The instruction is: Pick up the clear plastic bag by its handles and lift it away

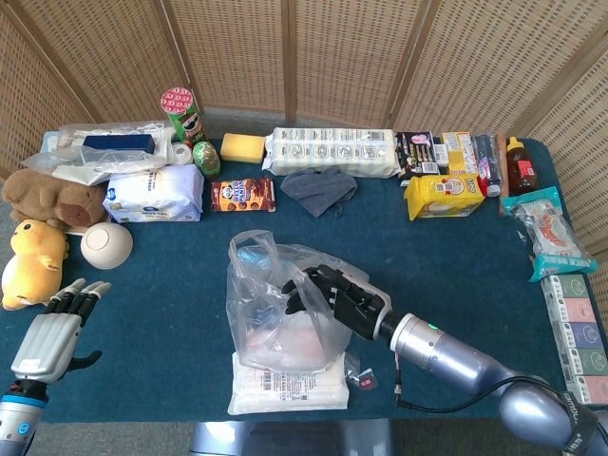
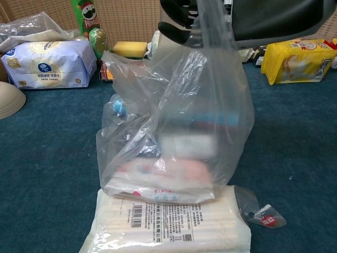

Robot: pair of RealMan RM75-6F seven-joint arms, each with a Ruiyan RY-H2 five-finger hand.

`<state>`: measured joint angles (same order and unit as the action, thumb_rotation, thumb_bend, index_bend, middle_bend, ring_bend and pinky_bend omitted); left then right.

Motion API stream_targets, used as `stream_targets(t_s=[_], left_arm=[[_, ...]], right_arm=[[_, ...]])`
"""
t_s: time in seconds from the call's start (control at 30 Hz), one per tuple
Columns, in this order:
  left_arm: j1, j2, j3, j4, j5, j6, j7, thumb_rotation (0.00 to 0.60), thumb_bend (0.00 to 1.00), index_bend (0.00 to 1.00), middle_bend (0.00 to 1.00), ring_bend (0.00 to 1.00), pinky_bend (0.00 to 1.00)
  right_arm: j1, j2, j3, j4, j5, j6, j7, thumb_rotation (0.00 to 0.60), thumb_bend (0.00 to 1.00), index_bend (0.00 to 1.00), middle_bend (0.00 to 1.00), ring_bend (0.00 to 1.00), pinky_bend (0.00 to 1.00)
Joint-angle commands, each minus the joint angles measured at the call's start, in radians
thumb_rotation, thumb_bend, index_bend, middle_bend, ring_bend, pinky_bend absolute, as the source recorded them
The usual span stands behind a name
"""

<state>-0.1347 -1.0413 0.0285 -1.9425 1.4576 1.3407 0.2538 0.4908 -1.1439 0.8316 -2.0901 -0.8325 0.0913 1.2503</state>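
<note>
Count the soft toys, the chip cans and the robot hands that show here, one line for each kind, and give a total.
Soft toys: 2, the brown soft toy and the yellow soft toy
Chip cans: 1, the chip can
Hands: 2, the left hand and the right hand
Total: 5

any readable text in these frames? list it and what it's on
"PRINGLES" (partly cut off): green can at the back.
Barcode and small print: flat white pack under the clear plastic bag, too small to read.
Blue-white pack, yellow pack, cookie box: print blurred.
</note>
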Motion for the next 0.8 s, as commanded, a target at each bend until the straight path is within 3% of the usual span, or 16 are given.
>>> stream_targets(t_s=[0.03,0.27,0.47,0.8], left_arm=[[-0.001,-0.001,-0.001,0.001,-0.002,-0.002,0.000,0.600,0.07,0.08,0.14,0.03,0.10],[-0.006,-0.004,0.000,0.001,-0.008,-0.010,0.001,0.600,0.07,0.08,0.14,0.03,0.10],[-0.006,-0.002,0.000,-0.002,-0.008,-0.008,0.001,0.600,0.07,0.08,0.14,0.03,0.10],[-0.005,-0.001,0.002,-0.001,-0.010,-0.007,-0.003,0.600,0.07,0.08,0.14,0.03,0.10]], right_arm=[[-0.010,-0.008,0.048,0.012,0.032,-0.060,-0.027,0.322,0.05,0.56,0.48,0.46,0.34],[-0.054,0.006,0.126,-0.008,0.127,-0.129,-0.058,0.325,0.04,0.60,0.53,0.55,0.38],[-0.090,0.003,0.177,-0.015,0.190,-0.173,-0.097,0.322,0.05,0.59,0.56,0.60,0.50],[-0.132,-0.006,0.234,-0.015,0.285,-0.194,-0.149,0.325,0.05,0.59,0.60,0.64,0.59]])
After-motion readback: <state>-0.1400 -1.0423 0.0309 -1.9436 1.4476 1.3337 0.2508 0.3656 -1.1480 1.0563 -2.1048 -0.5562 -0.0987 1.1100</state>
